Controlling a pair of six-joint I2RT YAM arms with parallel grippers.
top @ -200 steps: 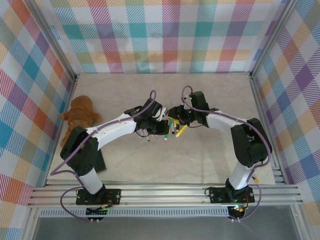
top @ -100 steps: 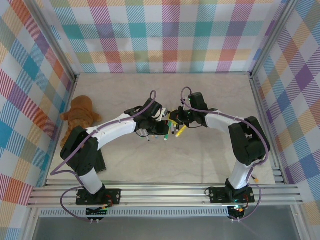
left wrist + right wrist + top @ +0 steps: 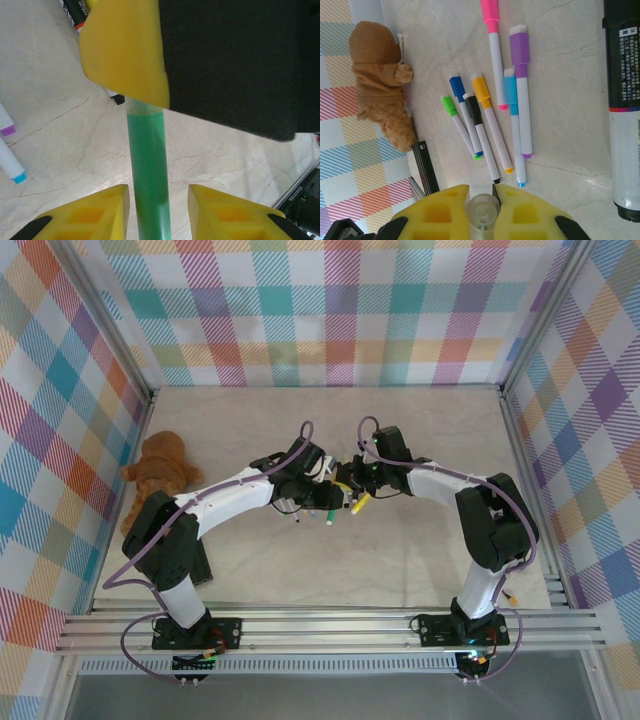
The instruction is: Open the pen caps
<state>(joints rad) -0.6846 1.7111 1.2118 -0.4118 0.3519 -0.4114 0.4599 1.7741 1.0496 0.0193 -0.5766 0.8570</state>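
A green pen (image 3: 146,170) runs up between the yellow fingers of my left gripper (image 3: 158,192), which stand open with a gap beside the barrel. The pen's far end is clear plastic (image 3: 482,215), and my right gripper (image 3: 482,195) is shut on it. From above, the left gripper (image 3: 328,492) and the right gripper (image 3: 350,480) meet tip to tip over mid-table. Below them several capped pens lie side by side: pink cap (image 3: 489,10), purple cap (image 3: 518,47), orange cap (image 3: 481,92), black cap (image 3: 472,107), green cap (image 3: 448,105).
A brown teddy bear (image 3: 160,472) lies at the table's left edge. A thick black marker (image 3: 625,100) lies to the right of the pen row. More pens (image 3: 332,514) lie on the marble top under the grippers. Plaid walls enclose three sides.
My right gripper has shut on the pen's clear end. My left gripper, shut on the green barrel before, has opened off it. Both arms have hardly shifted.
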